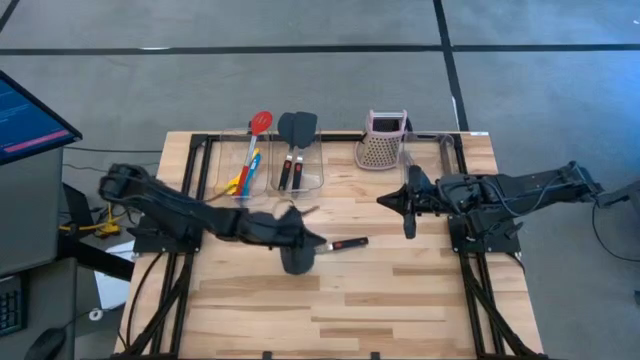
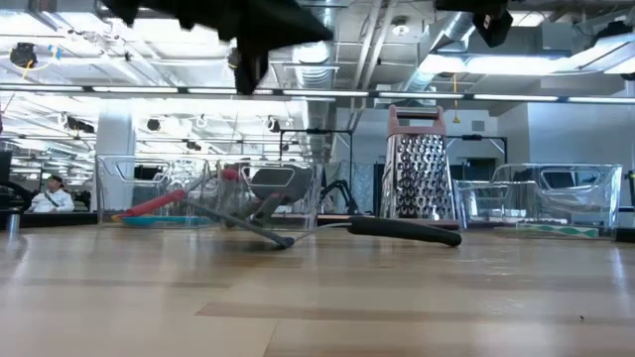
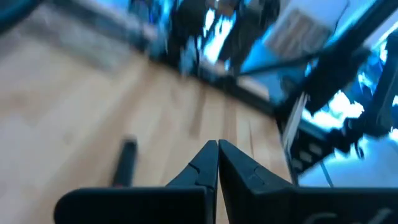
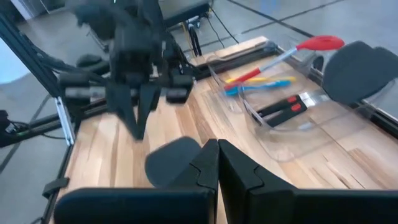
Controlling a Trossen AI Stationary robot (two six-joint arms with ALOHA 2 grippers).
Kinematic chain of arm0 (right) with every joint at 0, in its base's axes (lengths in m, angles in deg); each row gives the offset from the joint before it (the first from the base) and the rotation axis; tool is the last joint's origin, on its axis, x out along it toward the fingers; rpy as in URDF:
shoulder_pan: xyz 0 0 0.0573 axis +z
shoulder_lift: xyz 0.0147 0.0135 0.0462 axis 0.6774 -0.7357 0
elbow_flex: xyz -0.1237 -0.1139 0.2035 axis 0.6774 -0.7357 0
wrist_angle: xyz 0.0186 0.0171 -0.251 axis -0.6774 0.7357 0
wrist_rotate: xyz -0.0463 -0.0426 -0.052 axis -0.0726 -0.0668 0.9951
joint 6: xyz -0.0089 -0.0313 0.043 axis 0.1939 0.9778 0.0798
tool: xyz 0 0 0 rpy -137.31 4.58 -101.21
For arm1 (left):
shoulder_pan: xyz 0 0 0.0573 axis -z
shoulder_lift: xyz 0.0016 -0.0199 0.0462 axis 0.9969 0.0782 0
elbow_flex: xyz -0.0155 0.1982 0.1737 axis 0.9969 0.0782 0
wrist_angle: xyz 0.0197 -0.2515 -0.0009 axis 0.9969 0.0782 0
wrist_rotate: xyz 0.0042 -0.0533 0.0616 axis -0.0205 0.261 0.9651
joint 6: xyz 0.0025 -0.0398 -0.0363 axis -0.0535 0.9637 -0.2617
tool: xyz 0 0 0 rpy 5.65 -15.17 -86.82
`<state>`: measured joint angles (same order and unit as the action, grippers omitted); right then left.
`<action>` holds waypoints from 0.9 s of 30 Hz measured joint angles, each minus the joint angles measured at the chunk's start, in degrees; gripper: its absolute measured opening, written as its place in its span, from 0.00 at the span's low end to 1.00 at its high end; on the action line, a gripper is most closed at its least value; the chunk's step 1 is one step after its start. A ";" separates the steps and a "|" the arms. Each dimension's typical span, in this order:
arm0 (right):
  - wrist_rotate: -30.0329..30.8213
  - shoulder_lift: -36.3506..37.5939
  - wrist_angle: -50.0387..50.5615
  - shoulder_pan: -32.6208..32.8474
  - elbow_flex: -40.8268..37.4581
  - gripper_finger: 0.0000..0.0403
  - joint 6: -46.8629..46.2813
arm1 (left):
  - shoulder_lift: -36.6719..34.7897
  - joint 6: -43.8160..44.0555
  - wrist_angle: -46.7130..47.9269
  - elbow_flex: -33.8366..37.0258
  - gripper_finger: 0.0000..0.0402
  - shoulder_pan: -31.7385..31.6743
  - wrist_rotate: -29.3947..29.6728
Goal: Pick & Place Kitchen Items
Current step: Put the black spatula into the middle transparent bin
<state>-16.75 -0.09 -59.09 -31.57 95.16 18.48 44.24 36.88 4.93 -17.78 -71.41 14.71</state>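
A black spatula with a black-and-red handle [image 1: 322, 247] is seen lying flat near the middle of the pale wooden tabletop [image 1: 400, 300], outside the clear plastic bins [image 1: 300, 170] at the far edge, where a red spoon [image 1: 259, 125] and other utensils are already held. The left claw [image 1: 300, 240] is poised above the spatula's blade, pressed together and empty. The right claw [image 1: 385, 200] is parked nearby, likewise pressed together. The pick-up step is judged pending: opening and lowering are called for. No legible writing is found.
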 joint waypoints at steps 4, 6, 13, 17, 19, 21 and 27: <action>-1.72 -2.97 -1.23 0.00 2.28 0.00 2.28 | -7.62 -4.27 2.85 0.00 0.00 0.10 4.62; -1.92 -5.06 -1.16 0.00 4.24 0.00 4.08 | -11.25 -5.93 5.36 0.00 0.00 0.45 7.48; -4.25 -13.58 -0.73 0.00 11.33 0.00 14.39 | -20.85 -9.24 16.63 0.00 0.00 2.01 14.63; -7.08 -19.17 3.98 0.00 15.08 0.00 15.45 | -23.48 -9.29 19.43 0.02 0.00 2.01 14.74; -7.92 -21.96 8.16 0.02 16.60 0.00 15.45 | -23.99 -9.29 19.45 0.02 0.00 1.99 14.79; -9.05 -24.62 11.02 0.00 18.03 0.00 15.43 | -24.02 -9.29 19.45 0.02 0.00 1.99 14.81; -14.90 -31.18 14.73 -1.09 19.71 0.00 15.45 | -24.00 -9.47 19.56 0.02 0.00 2.01 14.81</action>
<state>-31.65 -31.27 -44.36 -32.66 114.87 33.93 20.24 27.42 24.49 -17.76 -69.40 29.51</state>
